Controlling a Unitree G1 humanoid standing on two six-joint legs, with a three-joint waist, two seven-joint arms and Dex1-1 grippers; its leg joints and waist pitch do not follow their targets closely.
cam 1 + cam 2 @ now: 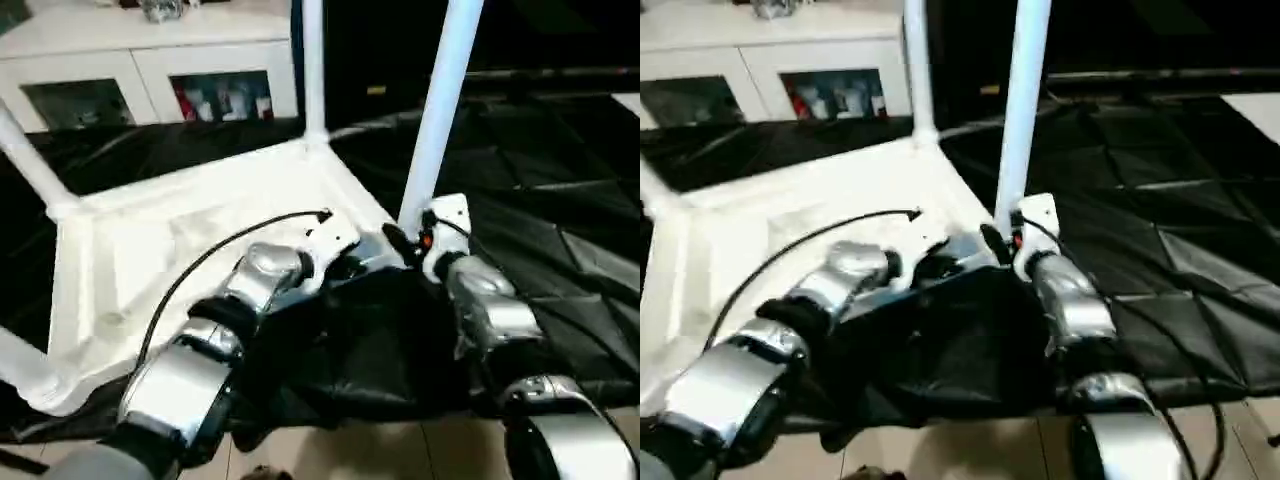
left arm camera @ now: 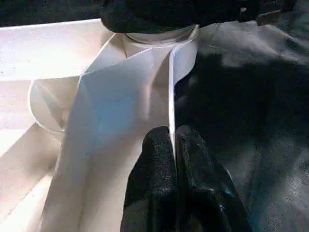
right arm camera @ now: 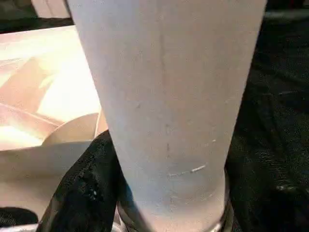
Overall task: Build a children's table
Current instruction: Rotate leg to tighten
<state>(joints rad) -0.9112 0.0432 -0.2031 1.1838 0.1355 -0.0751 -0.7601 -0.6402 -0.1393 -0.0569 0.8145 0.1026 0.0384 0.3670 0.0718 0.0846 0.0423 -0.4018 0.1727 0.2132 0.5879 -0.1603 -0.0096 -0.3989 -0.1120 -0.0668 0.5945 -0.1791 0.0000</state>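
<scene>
Left gripper (image 2: pixel 175 145) pinches tabletop (image 2: pixel 58 63) rim.

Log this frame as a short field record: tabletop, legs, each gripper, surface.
tabletop: white, underside up, on the black-draped work table
legs: four stand in the corner sockets; nearest-right leg upright
left gripper: shut on the tabletop's side rim by that corner
right gripper: around the base of the nearest-right leg
background: white cabinet

We see our left gripper (image 2: pixel 175 145) pinched shut, forearm angled inward; our right gripper (image 1: pixel 408 243) has fingers spread, wrist reaching forward
</scene>
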